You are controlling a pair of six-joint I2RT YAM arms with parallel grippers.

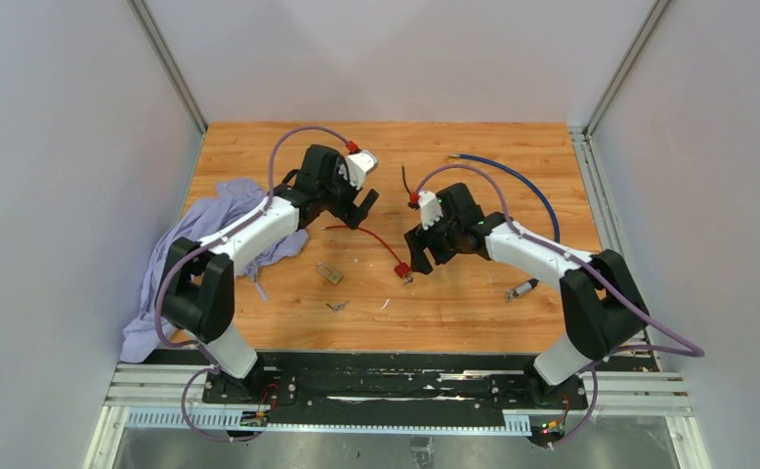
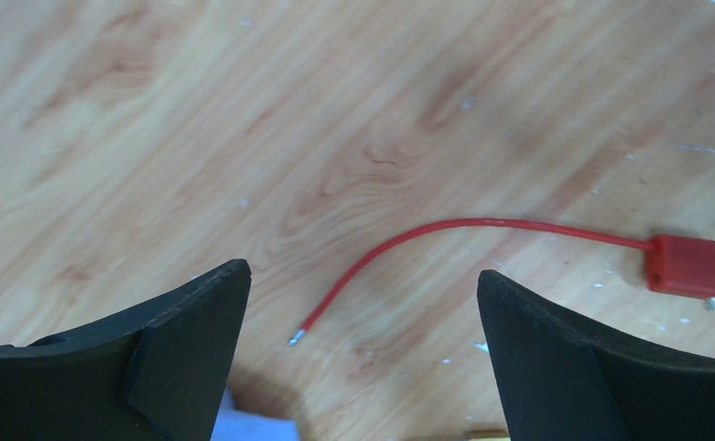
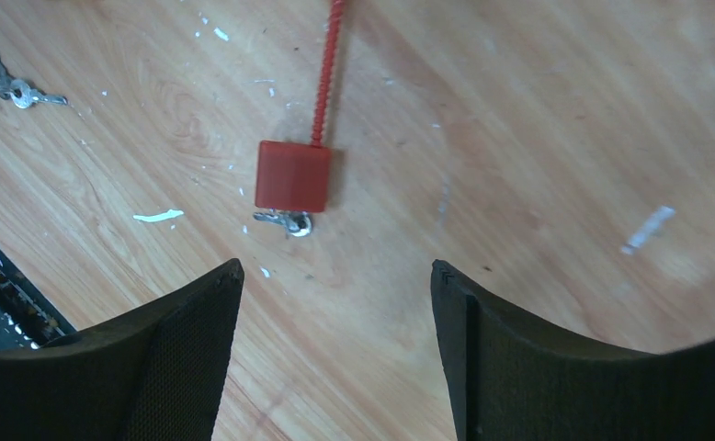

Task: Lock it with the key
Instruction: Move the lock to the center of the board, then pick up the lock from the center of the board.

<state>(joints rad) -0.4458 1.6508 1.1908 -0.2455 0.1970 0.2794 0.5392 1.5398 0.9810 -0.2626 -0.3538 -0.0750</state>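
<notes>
**Item:** red cable lock [image 3: 292, 175], body flat on the wooden table [image 1: 474, 313] between the arms.
- **Key** [image 3: 285, 220]: at the body's near edge, apparently inserted.
- **Red cable** [image 2: 446, 228]: free end lies loose, unlatched.
- **Left gripper** [image 2: 363, 285]: jaws wide, empty, over the cable end.
- **Right gripper** [image 3: 335, 276]: jaws wide, empty, above the body.
- **Step, as judged:** approach to grasp.
- **Next, probably:** seat the cable end in the body, steady it, turn the key.
</notes>
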